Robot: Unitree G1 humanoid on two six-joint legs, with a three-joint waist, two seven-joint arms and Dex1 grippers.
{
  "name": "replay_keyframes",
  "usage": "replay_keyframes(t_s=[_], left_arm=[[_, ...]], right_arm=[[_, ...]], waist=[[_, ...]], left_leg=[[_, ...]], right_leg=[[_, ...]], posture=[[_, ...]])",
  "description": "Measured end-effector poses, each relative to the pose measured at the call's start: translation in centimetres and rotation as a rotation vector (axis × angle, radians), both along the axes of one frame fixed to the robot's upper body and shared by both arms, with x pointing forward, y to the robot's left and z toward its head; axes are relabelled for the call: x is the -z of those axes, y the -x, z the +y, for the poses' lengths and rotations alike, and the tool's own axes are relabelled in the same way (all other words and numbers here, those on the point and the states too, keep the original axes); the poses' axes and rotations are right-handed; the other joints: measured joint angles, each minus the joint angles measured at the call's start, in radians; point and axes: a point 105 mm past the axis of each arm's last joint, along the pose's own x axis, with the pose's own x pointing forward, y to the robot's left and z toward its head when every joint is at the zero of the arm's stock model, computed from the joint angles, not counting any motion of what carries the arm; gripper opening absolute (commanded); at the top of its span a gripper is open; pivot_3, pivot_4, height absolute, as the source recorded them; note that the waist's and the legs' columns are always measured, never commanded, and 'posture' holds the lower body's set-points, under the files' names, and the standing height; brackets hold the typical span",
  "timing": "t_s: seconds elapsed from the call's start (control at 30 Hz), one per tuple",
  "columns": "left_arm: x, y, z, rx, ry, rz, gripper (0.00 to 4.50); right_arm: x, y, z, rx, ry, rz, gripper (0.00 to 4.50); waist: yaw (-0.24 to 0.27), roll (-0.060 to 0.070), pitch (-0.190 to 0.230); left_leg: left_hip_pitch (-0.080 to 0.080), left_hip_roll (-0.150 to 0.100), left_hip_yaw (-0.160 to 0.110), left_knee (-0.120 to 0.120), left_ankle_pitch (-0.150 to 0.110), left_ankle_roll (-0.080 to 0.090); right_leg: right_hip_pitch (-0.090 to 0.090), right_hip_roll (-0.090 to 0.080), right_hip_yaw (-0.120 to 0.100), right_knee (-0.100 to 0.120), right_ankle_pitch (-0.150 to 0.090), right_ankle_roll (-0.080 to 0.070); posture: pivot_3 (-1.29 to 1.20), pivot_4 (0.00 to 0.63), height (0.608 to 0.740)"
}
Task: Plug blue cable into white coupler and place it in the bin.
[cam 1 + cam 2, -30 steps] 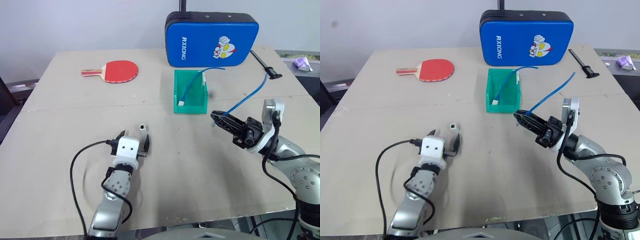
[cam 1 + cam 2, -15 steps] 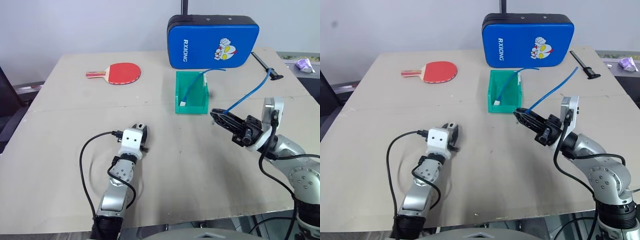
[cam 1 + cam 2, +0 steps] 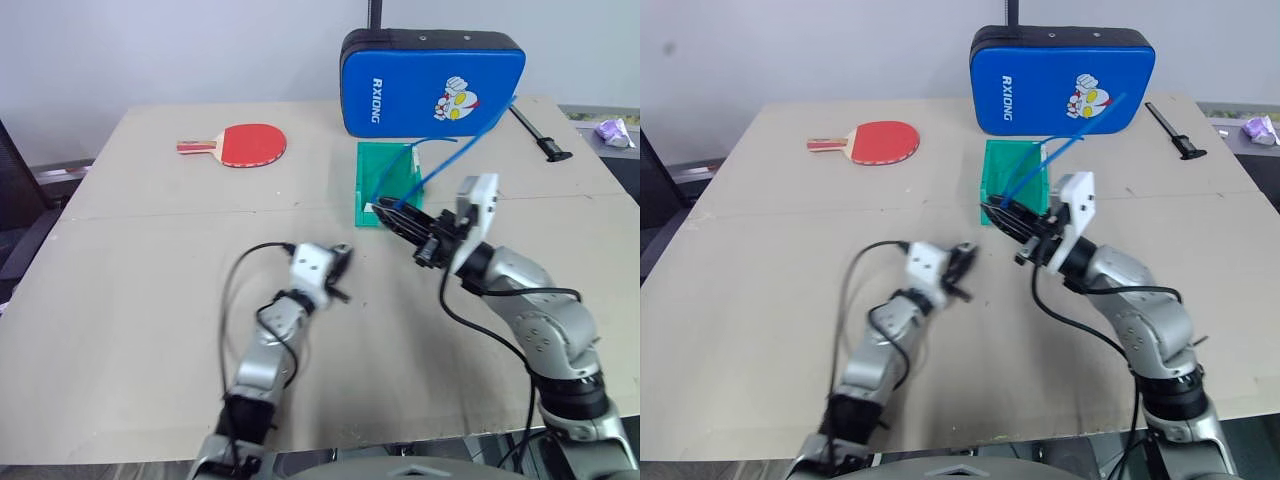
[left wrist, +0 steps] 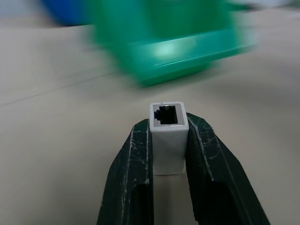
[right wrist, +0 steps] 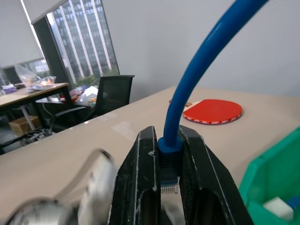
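My left gripper [image 4: 168,123] is shut on the white coupler [image 4: 168,140], whose dark socket face points up. In the head views the left gripper [image 3: 342,272] hangs above the table's middle. My right gripper [image 3: 388,212] is shut on the blue cable [image 3: 455,145] just behind its clear plug [image 5: 168,187]. The cable arcs up and back over the bin [image 3: 364,175]. The two grippers point toward each other, a short gap apart, in front of the green bin.
A second blue cable with a white block [image 3: 383,187] lies in the bin. Behind it stands a blue padded case [image 3: 430,80]. A red paddle [image 3: 250,145] lies at the far left, a black tool [image 3: 535,135] at the far right.
The left gripper shut on the coupler, lifted it off the table and swung right toward the middle. The right gripper carried the cable left, toward the left gripper.
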Motion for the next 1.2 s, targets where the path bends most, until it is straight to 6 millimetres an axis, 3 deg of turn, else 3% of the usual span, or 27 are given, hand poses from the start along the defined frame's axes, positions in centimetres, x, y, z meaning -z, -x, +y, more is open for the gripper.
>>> replay_keyframes(t_s=[0.07, 0.23, 0.53, 0.97, 1.2], left_arm=[[-1.0, -0.3, -1.3, 0.056, 0.008, -0.036, 0.34], [-3.3, -0.7, -2.3, 0.080, 0.046, -0.124, 0.34], [-5.1, -0.8, -1.6, 0.038, 0.078, -0.215, 0.34], [-5.4, -0.7, -1.5, 0.026, 0.081, -0.231, 0.34], [-4.6, -0.5, -1.7, 0.042, 0.032, -0.219, 0.34]], right_arm=[[0.8, -0.8, 0.4, 0.042, 0.049, -0.019, 0.15], [1.0, -2.6, 0.0, 0.160, 0.075, -0.063, 0.15], [2.5, -3.1, -0.5, 0.201, 0.107, -0.036, 0.15], [2.7, -3.7, -1.0, 0.242, 0.132, -0.078, 0.15], [3.7, -3.6, -1.0, 0.231, 0.321, -0.147, 0.15]], waist=[[-0.014, -0.001, 0.000], [-0.022, 0.000, 0.000], [-0.018, -0.001, 0.000], [-0.018, 0.000, 0.000], [-0.018, -0.001, 0.000]], left_leg=[[-0.003, 0.000, -0.001, 0.000, 0.002, -0.004], [-0.009, 0.001, -0.002, -0.001, 0.003, -0.005], [-0.011, 0.001, -0.001, 0.001, 0.002, -0.003], [-0.011, 0.001, -0.001, 0.001, 0.003, -0.005], [-0.011, 0.000, -0.001, 0.001, 0.003, -0.005]], right_leg=[[-0.003, 0.001, 0.000, 0.000, 0.000, 0.000], [-0.011, 0.001, 0.001, -0.001, 0.000, 0.001], [-0.012, 0.001, 0.004, -0.001, 0.003, 0.005], [-0.012, 0.002, 0.004, -0.001, 0.003, 0.005], [-0.012, 0.002, 0.004, -0.001, 0.003, 0.005]], posture=[[0.00, 0.150, 0.740], [0.00, 0.150, 0.740], [0.00, 0.150, 0.740], [0.00, 0.150, 0.740], [0.00, 0.150, 0.740]])
